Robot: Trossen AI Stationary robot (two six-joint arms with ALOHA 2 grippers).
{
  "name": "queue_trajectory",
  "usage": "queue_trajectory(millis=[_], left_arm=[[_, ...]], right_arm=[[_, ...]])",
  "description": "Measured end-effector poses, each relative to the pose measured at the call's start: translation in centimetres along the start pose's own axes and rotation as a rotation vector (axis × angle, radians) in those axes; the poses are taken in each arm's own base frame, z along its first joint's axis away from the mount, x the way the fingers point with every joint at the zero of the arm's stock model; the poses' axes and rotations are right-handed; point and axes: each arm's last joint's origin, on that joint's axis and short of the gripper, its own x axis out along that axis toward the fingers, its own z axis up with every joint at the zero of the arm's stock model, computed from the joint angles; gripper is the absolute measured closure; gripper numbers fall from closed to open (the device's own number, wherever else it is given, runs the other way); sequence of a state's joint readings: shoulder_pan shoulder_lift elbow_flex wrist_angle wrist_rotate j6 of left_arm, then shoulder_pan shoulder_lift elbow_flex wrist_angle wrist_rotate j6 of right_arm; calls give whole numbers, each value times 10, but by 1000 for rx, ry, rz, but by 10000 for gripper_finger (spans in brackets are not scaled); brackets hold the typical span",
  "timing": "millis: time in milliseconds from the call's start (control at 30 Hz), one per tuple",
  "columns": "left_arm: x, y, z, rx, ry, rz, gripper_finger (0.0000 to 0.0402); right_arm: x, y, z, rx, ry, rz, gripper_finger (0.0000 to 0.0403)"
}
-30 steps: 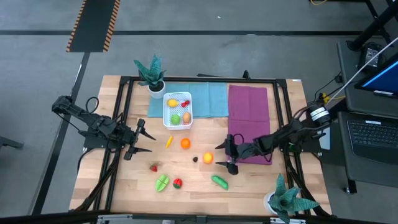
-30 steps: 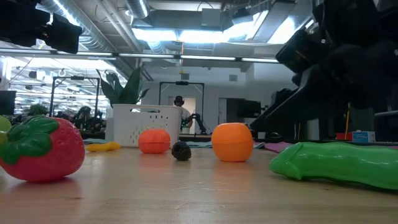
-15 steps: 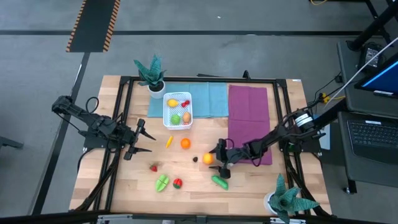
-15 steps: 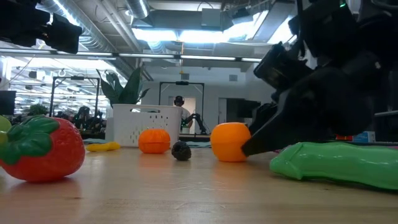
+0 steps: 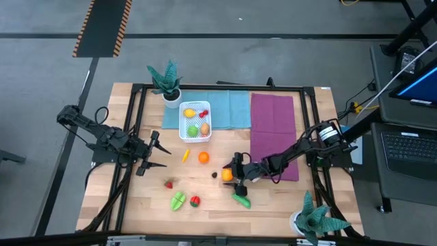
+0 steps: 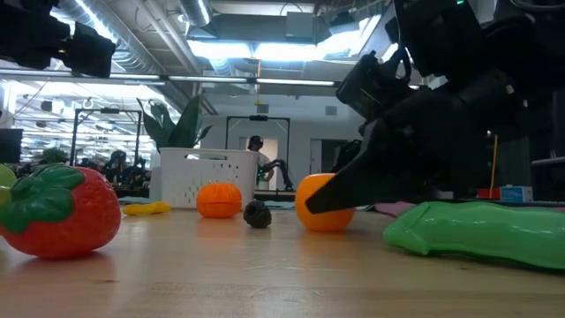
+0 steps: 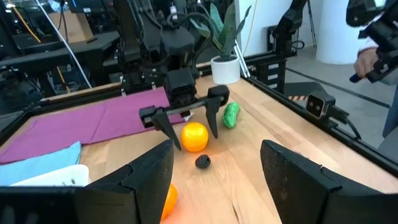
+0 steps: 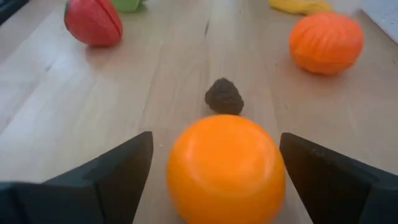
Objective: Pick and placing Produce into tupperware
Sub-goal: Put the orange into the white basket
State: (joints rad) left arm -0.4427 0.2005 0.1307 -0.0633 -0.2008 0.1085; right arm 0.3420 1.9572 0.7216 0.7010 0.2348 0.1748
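Observation:
An orange round fruit rests on the wooden table between the two fingers of my open right gripper; the right wrist view shows a gap on each side of the fruit. A small dark piece lies just beyond it. More produce is scattered around: a ribbed orange piece, a yellow one, a strawberry, a green and a red piece, and a green cucumber. The white tupperware holds several pieces. My left gripper waits open at the table's left.
A blue cloth and a purple cloth lie at the far side; the tupperware stands on the blue one. Potted plants stand at the far left and near right. A black frame rims the table.
My right gripper has moved toward the table's left edge and sunk a little, staying open, until its fingers stand on either side of the orange fruit.

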Motion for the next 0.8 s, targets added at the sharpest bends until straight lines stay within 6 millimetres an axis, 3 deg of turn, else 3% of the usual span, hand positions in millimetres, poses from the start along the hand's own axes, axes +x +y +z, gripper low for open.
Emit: queue_trajectory(millis=[800], left_arm=[[0, 0, -1, 2, 8, -1, 168]], right_arm=[[0, -2, -5, 20, 42, -35, 65]])
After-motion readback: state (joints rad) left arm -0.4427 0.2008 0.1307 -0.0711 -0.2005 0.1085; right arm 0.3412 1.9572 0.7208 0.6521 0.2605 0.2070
